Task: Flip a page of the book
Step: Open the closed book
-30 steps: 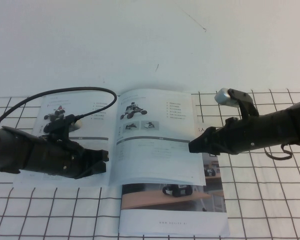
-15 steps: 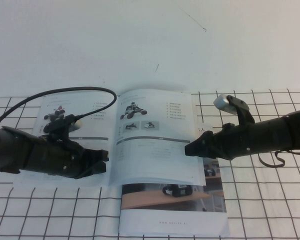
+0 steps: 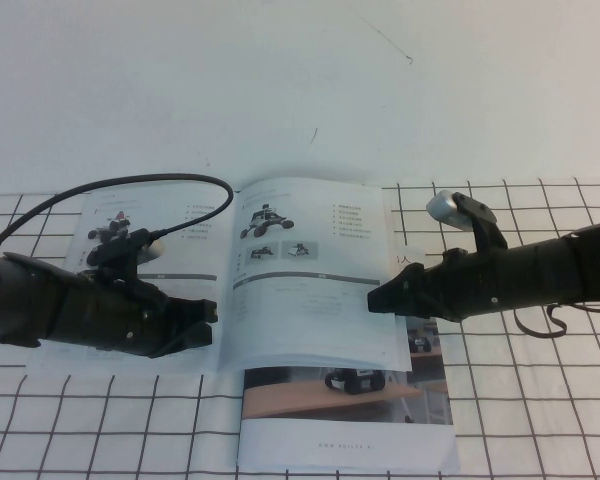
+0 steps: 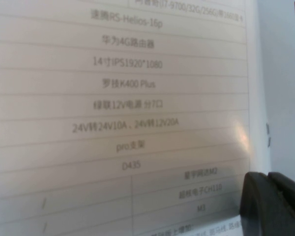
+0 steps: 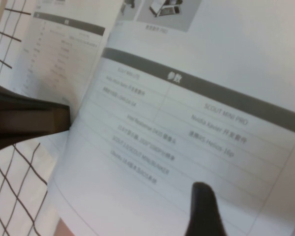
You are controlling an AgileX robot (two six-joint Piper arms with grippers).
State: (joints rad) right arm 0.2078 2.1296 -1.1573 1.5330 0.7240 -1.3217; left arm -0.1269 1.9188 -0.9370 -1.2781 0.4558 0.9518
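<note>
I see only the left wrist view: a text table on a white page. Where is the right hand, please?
Observer: The right hand is at the outer edge of the thin white glossy page with the black buggy photo, level with its grey bar.
Operator: Is it open?
Observer: Yes, its fingers stand apart.
Operator: And the other one?
Observer: The left hand lies low over the left side of the thin glossy stapled catalogue, near the spine.
</note>
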